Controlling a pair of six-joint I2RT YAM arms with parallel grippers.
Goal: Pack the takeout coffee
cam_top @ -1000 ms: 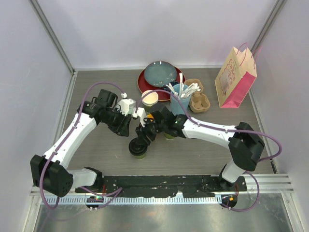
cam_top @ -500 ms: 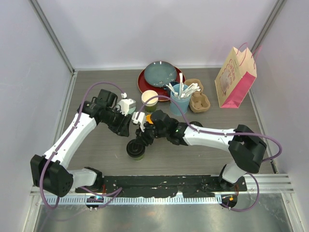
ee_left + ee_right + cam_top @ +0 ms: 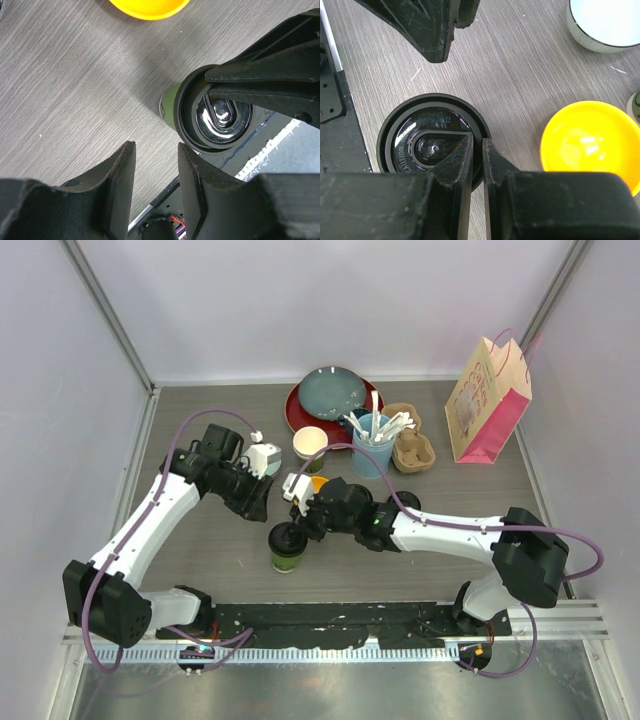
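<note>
Rim of the black lid [image 3: 405,142] is pinched by the nearly closed right end effector [image 3: 476,145]; the lid sits on a green cup [image 3: 286,558] standing on the bench [image 3: 230,575]. The left end effector [image 3: 156,146] is held open and empty just beside it. A second cup [image 3: 310,443], unlidded, is seen farther back.

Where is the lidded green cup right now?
In the top view the lidded green cup stands left of centre toward the near edge, under the right gripper, which pinches its black lid; the open left gripper hovers beside it.
</note>
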